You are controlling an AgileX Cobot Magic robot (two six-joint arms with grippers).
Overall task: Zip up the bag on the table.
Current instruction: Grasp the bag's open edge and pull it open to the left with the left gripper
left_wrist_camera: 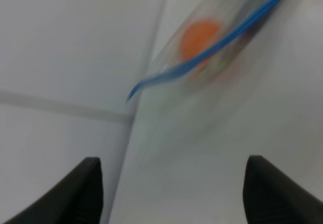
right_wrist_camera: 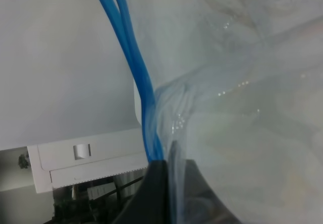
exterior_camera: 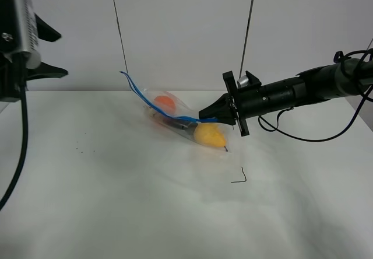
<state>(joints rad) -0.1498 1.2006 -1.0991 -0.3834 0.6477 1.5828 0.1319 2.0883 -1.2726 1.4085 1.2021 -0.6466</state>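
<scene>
While right pincer (exterior_camera: 204, 114) grips the bag (exterior_camera: 166, 104), left pincer (left_wrist_camera: 173, 159) gapes.

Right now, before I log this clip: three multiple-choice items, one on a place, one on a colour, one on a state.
1. Where does the right gripper hold the bag? A) zipper strip B) bottom corner C) nowhere
2. What colour is the zipper strip? A) red B) blue C) green
3. How is the left gripper? A) shut on the bag B) open, away from the bag C) out of view
1A: its jaws pinch the strip in the right wrist view. 2B: blue in every view. 3B: jaws spread, bag apart.
</scene>
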